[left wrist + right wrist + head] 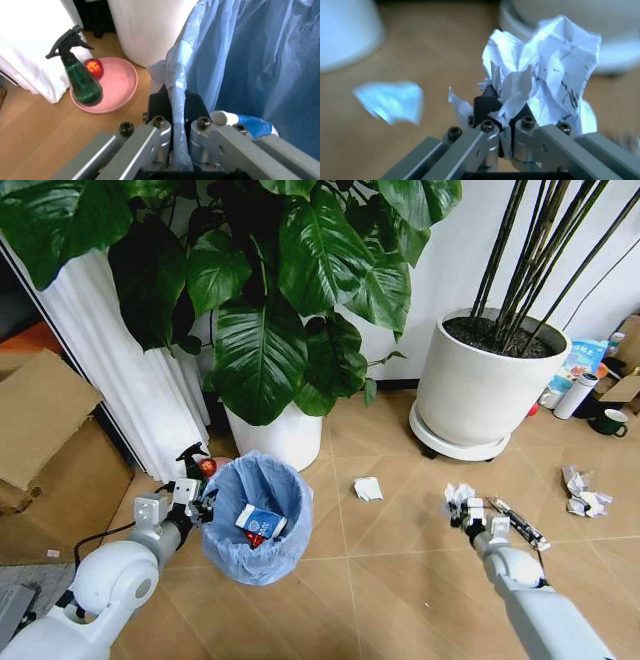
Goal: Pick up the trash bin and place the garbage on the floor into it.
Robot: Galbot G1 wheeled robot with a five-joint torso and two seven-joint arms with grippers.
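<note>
Trash bin [256,520] with its crinkly light-blue liner is sitting on the tiled floor [400,570], just in front of the white plant pot [275,435] holding the big-leafed plant. Inside the trash bin, a blue-white packet [261,522] is lying against the liner with a bit of red beside it. The left pincer [196,505] is gripping the rim on the bin's left side; in the left wrist view its fingers [161,137] are pressing together on a fold of the blue liner [250,56]. Left of the trash bin, a green spray bottle [80,77] is standing on a pink dish [117,88].

The right pincer [470,515] is hanging well to the right of the trash bin, clamping 1 crumpled white paper wad [540,71] between nearly closed fingers. Another paper wad [368,489] is lying on the floor between the trash bin and that pincer. A black-white stick wrapper [518,522] is lying just right of the right pincer, and more crumpled paper [585,492] is lying farther right again. Beyond them, a second large white pot [485,385] is standing against the wall.
</note>
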